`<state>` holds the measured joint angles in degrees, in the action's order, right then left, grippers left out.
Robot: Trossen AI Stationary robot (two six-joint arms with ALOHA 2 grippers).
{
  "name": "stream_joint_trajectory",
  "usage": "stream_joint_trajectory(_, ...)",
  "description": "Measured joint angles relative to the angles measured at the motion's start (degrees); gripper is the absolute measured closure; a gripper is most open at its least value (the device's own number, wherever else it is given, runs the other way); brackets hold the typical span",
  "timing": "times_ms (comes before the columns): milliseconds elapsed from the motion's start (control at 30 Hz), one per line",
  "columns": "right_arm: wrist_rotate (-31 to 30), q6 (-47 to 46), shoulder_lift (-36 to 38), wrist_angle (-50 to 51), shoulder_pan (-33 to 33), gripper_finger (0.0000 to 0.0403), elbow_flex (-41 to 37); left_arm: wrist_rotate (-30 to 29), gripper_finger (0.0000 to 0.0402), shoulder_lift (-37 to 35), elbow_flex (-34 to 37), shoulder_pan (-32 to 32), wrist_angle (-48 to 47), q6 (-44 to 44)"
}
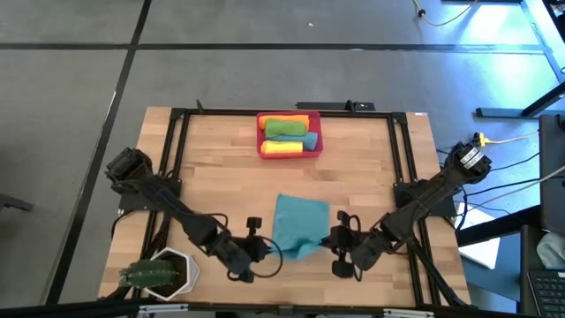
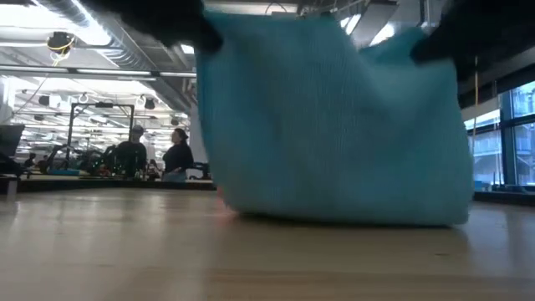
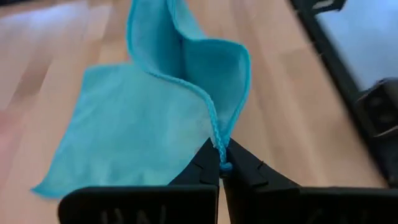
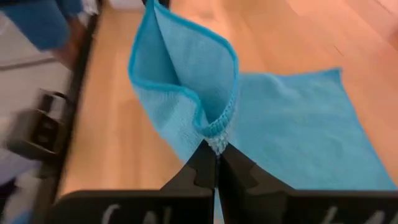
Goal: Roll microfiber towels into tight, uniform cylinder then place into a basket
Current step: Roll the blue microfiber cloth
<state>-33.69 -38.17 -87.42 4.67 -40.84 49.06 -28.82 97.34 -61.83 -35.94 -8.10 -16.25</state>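
A teal-blue microfiber towel [image 1: 298,225] lies near the table's front edge, its near edge raised and its far part flat on the wood. My left gripper [image 1: 267,251] is shut on its near left corner and my right gripper [image 1: 328,238] on its near right corner. In the low view the towel [image 2: 334,125] hangs like a curtain, its lower part on the table. The red-pink basket [image 1: 261,134] at the far middle holds rolled orange, green and yellow towels and a teal one. My left gripper pinches the towel's hemmed corner [image 3: 219,149] between its two fingertips, coming slanting down from the near left. The corner is lifted and the cloth runs slack from it to the table. My right gripper pinches the hemmed corner [image 4: 217,138] between its two fingertips, slanting down from the near right. The cloth stands up folded above the fingers, and the rest [image 4: 298,130] lies flat on the table.
A white hexagonal pot with a green plant [image 1: 163,274] stands at the near left corner, close to my left arm. A black frame [image 1: 177,159] runs around the tabletop. Bare wood lies between the towel and the basket. People stand far off in the room [image 2: 155,155].
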Motion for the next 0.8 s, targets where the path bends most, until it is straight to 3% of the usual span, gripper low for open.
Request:
stream_joint_trajectory(267, -1.93, 2.04, 0.09, 0.63, -1.34, 0.0398, 3.67, -0.36, 0.0401, -0.04, -3.68, -1.74, -2.03, 5.21)
stream_joint_trajectory(567, -5.97, -10.16, 0.09, 17.56, -0.50, 0.0398, 3.61, -0.61, 0.0401, -0.02, -1.57, 3.54, -11.45, 0.00)
stream_joint_trajectory(800, -7.96, -12.59, -0.37, 22.24, 1.36, 0.0398, 3.61, 1.65, 0.0401, -0.02, 0.24, 8.96, -11.69, 0.08)
